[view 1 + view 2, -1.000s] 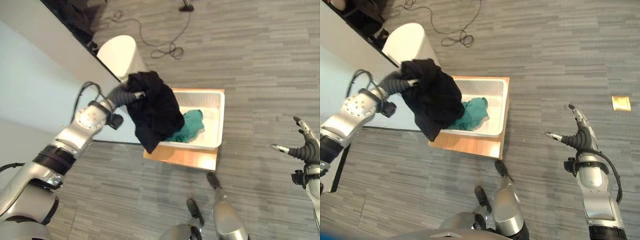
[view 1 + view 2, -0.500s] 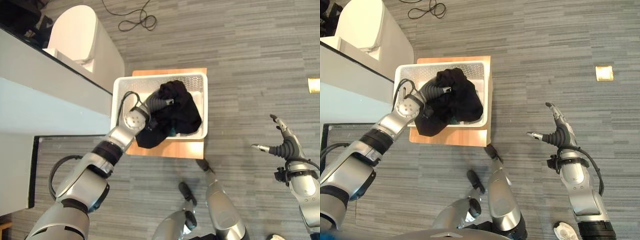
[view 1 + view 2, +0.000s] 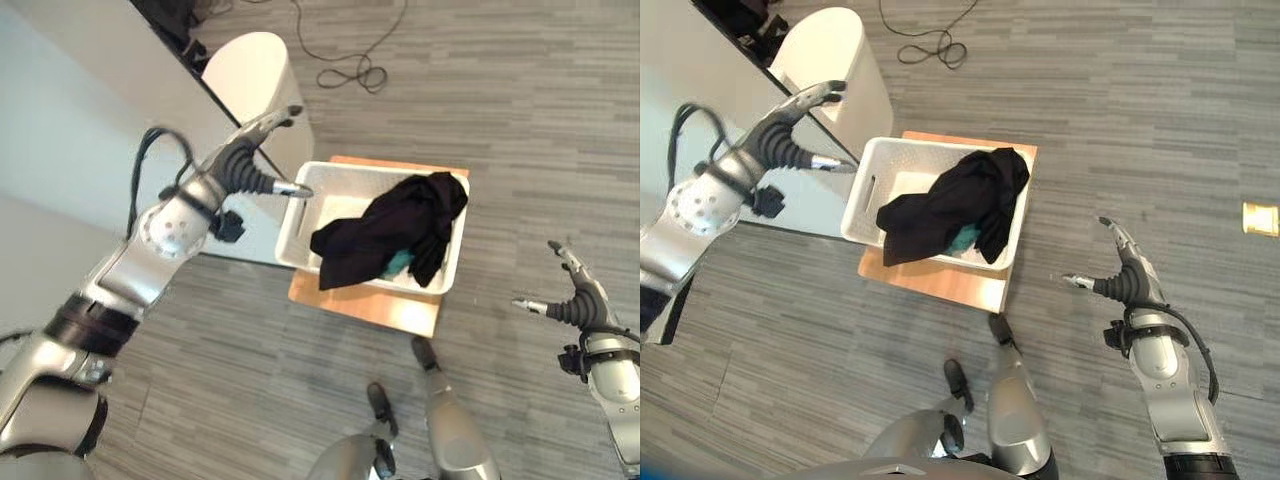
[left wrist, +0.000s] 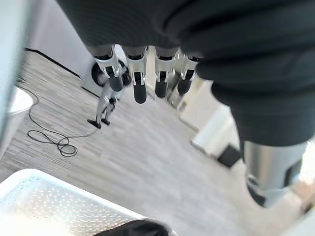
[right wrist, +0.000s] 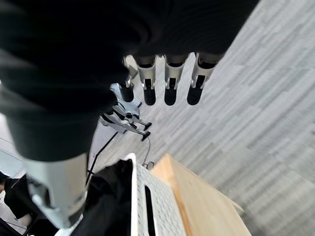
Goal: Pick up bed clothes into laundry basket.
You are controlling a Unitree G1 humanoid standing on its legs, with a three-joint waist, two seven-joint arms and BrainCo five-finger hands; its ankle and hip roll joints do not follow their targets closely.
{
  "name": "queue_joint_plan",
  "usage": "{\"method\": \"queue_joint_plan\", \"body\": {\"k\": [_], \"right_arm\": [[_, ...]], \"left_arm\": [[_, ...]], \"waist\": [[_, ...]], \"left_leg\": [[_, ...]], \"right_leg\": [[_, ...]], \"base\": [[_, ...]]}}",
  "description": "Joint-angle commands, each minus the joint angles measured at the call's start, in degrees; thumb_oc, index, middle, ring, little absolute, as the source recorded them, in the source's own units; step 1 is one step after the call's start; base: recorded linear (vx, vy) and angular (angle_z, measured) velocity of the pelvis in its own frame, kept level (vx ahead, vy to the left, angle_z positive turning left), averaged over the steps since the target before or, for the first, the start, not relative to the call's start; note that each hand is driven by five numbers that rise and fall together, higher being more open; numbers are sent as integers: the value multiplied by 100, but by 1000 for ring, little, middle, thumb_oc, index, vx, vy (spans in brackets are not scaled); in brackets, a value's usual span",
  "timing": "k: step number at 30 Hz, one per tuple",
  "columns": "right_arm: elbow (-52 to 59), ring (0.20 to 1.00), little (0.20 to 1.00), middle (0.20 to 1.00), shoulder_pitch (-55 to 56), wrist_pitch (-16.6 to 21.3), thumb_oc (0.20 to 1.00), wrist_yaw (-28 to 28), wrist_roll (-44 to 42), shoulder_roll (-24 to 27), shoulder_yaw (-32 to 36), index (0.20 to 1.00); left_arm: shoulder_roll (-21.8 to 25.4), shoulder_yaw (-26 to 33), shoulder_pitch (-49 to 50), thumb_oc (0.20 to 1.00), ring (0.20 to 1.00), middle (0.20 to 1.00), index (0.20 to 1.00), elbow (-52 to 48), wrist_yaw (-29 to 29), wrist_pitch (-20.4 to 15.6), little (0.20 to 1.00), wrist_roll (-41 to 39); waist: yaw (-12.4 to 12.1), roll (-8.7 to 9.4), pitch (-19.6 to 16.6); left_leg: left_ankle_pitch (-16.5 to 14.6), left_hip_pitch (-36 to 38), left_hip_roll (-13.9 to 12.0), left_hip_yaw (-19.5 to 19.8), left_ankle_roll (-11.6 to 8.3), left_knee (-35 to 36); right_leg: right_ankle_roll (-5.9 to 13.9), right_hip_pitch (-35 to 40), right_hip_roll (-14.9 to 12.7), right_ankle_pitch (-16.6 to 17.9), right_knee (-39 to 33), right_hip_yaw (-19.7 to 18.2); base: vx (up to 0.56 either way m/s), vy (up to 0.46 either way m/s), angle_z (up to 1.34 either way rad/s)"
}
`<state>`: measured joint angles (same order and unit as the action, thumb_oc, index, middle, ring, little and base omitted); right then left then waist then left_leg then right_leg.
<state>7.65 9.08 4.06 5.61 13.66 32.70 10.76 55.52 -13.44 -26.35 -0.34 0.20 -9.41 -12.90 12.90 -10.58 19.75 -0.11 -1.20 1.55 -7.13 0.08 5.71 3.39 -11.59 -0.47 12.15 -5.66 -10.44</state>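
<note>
A black garment [image 3: 390,232] lies in the white laundry basket [image 3: 298,215], one end hanging over the near rim. A teal cloth [image 3: 400,263] peeks out under it. My left hand [image 3: 248,165] hovers open just past the basket's left rim, holding nothing; its straight fingers [image 4: 138,83] show in the left wrist view above the basket's wall [image 4: 44,196]. My right hand [image 3: 578,305] is open over bare floor far to the right of the basket, fingers [image 5: 170,83] spread and holding nothing.
The basket stands on a low wooden platform [image 3: 372,305]. A white rounded bin [image 3: 250,75] stands behind the basket, beside the pale bed [image 3: 60,160] along the left. A small brass plate [image 3: 1260,218] is set in the grey floor at the right.
My left hand has let go of the black garment, which now rests in the basket, and has drawn back to the basket's left side. The camera has shifted too.
</note>
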Motion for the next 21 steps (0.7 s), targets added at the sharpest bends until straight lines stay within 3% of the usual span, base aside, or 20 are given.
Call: {"method": "queue_joint_plan", "body": {"k": [1, 5, 7, 8, 9, 11, 12, 13, 14, 15, 18, 19, 21], "right_arm": [[143, 1000, 1000, 1000, 207, 239, 1000, 49, 91, -103, 222, 1000], [95, 1000, 1000, 1000, 196, 261, 1000, -40, 74, -218, 170, 1000], [107, 1000, 1000, 1000, 32, 290, 1000, -100, 51, -212, 82, 1000], [94, 1000, 1000, 1000, 16, 297, 1000, -96, 47, -196, 79, 1000], [58, 1000, 1000, 1000, -57, 332, 1000, -162, -25, -230, -65, 1000], [111, 1000, 1000, 1000, -27, 410, 1000, -282, -101, -207, -260, 1000], [249, 1000, 1000, 1000, -85, 514, 1000, -305, -180, -112, -379, 1000], [241, 1000, 1000, 1000, -93, 520, 1000, -302, -182, -111, -382, 1000], [321, 1000, 1000, 1000, -94, 565, 1000, -305, -258, -90, -392, 1000], [311, 1000, 1000, 1000, -236, 587, 1000, -367, -532, 22, -489, 1000], [335, 1000, 1000, 1000, -269, 575, 1000, -424, -668, 113, -490, 1000], [318, 1000, 1000, 1000, -309, 595, 1000, -418, -698, 192, -476, 1000], [270, 1000, 1000, 1000, -287, 553, 1000, -442, -633, 221, -481, 1000]], "left_arm": [[-671, 1047, 513, 1000, 1000, 1000, 1000, 6, 353, -453, 1000, -1363], [-2459, 2165, 2263, 1000, 1000, 1000, 1000, -437, 362, -491, 1000, -2127], [-3231, 2056, 2469, 1000, 1000, 1000, 1000, -180, 334, -481, 1000, -2674], [-3241, 2063, 2462, 1000, 1000, 1000, 1000, -175, 328, -485, 1000, -2680], [-3699, 1862, 2511, 1000, 1000, 1000, 1000, 177, 207, -480, 1000, -2992], [-3934, 1754, 2771, 1000, 1000, 1000, 1000, 306, 182, -417, 1000, -2873], [-3947, 1697, 2965, 1000, 1000, 1000, 1000, 302, 37, -360, 1000, -2733], [-3947, 1700, 2966, 1000, 1000, 1000, 1000, 298, 37, -359, 1000, -2733], [-3934, 1653, 3001, 1000, 1000, 1000, 1000, 330, -25, -330, 1000, -2757], [-3910, 1644, 3088, 1000, 1000, 1000, 1000, 358, -9, -282, 1000, -2572], [-3968, 1739, 3166, 1000, 1000, 1000, 1000, 240, 17, -272, 1000, -2545], [-4031, 1712, 3142, 1000, 1000, 1000, 1000, 264, 13, -272, 1000, -2652], [-4148, 1687, 3173, 1000, 1000, 1000, 1000, 508, -70, -194, 1000, -2823]], "waist": [[-66, 354, -481], [-295, 585, -534], [-447, 593, -474], [-413, 581, -478], [-322, 650, -484], [-337, 725, -627], [-506, 830, -682], [-501, 814, -675], [-659, 894, -621], [-858, 1014, -548], [-1017, 937, -408], [-1039, 948, -278], [-1030, 1049, -204]], "left_leg": [[178, -216, 23, 123, -23, -71], [213, -134, -4, 203, 20, -71], [335, -159, 8, 515, 20, -71], [369, -195, 8, 544, 14, -71], [553, -265, 106, 1113, -11, -71], [827, -399, 220, 1823, -48, -102], [998, -520, 409, 2322, -63, -175], [1027, -528, 387, 2335, -76, -161], [1153, -593, 522, 2628, -86, -193], [1390, -1044, 628, 2872, -160, -270], [1672, -1498, 706, 3095, -347, -377], [1551, -1739, 684, 2748, -386, -548], [1150, -1865, 418, 1514, -142, -898]], "right_leg": [[298, 527, -300, -579, 92, 111], [242, 579, -287, -764, 445, 287], [151, 455, -171, -1247, 1292, 400], [145, 404, -171, -1252, 1346, 427], [-28, 454, 312, -1734, 1819, -217], [-212, 644, 1023, -2111, 2539, -1130], [-353, 882, 1374, -2243, 2856, -1681], [-347, 866, 1395, -2212, 2854, -1673], [-502, 896, 1448, -2336, 2827, -1822], [-646, 1208, 1418, -2257, 2102, -1716], [-685, 1116, 1463, -2061, 1768, -1462], [-689, 990, 1391, -1988, 1734, -1137], [-557, 871, 1034, -1936, 1602, -373]], "base": [[-53, 38, 4], [-69, 3, 16], [-116, -5, 28], [-214, -42, 96], [-224, -87, 151], [-182, -141, 295], [-94, -121, 316], [-181, -121, 212], [-456, -254, 147], [-454, -249, 193], [-452, -200, 220], [-453, -82, 137], [-358, -2, 209]]}}
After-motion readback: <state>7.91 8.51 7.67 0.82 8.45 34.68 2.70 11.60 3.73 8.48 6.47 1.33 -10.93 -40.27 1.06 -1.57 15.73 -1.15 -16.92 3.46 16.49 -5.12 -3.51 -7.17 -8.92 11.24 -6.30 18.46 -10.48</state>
